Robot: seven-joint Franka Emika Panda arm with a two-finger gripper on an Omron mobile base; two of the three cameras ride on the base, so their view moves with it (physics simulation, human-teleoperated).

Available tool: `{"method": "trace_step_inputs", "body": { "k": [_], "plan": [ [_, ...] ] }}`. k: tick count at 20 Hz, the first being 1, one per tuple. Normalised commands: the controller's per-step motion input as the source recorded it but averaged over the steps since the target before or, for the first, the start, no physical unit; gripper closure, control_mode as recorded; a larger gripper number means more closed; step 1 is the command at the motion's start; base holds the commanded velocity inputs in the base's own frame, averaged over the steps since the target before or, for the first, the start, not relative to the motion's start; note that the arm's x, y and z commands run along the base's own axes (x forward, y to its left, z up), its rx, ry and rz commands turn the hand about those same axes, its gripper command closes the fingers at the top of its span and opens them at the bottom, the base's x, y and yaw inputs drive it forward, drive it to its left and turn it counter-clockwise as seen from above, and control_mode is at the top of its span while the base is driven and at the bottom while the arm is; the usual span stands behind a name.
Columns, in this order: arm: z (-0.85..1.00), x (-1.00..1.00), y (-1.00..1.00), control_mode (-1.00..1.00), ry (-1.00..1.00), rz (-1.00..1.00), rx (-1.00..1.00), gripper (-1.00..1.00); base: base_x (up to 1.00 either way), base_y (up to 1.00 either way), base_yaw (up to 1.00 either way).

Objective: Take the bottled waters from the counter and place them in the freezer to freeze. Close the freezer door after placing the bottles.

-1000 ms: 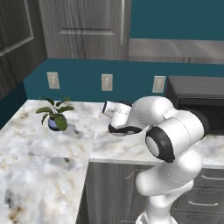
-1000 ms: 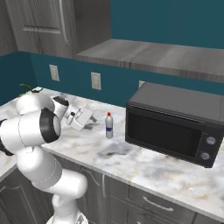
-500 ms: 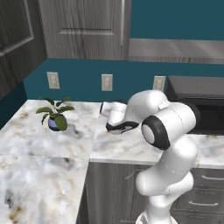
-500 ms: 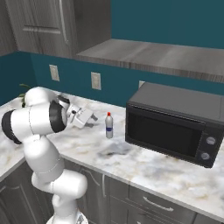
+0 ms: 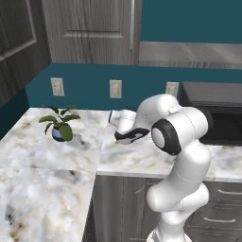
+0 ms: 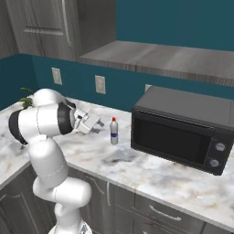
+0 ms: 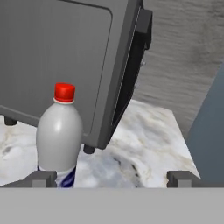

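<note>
- Since the earlier frames, the arm's upper links have swung toward the back wall, bringing the elbow more upright above the counter (image 6: 151, 176); the red-capped bottle (image 6: 114, 131) and the microwave (image 6: 183, 128) have kept their places.
- The arm is folded over the counter's front edge, forearm low and near level, with the gripper (image 6: 94, 122) aimed along the worktop at the bottle.
- The jaws stand wide apart and hold nothing. In the hand view, the two fingertips (image 7: 43, 178) sit at the lower corners, with the bottle just above the left tip.
- The red-capped bottle stands upright on the counter, about midway between its front edge and the back wall, just beside the microwave's left end and apart from the gripper.
- The microwave door is closed.
- A potted plant (image 5: 60, 125) stands near the counter's back edge, by the corner.
</note>
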Motion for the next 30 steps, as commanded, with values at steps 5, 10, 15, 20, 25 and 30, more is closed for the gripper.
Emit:
{"method": "trace_step_inputs", "body": {
  "k": [5,10,15,20,25,30],
  "plan": [
    [-0.12,0.00,-0.24,-1.00,0.00,0.00,0.00,-1.00,0.00,0.00,0.00],
    [0.00,0.01,-0.15,-1.00,0.00,0.00,0.00,-1.00,0.00,0.00,0.00],
    [0.00,0.02,-0.14,-1.00,0.00,0.00,0.00,-1.00,0.00,0.00,0.00],
    [-0.01,0.00,-0.12,-1.00,0.00,0.00,0.00,-1.00,0.00,0.00,0.00],
    [-0.02,0.00,-0.01,-1.00,0.00,0.00,0.00,-1.00,0.00,0.00,0.00],
    [-0.01,0.07,0.10,-1.00,0.00,0.00,-0.02,-1.00,0.00,0.00,0.00]
  ]
}}
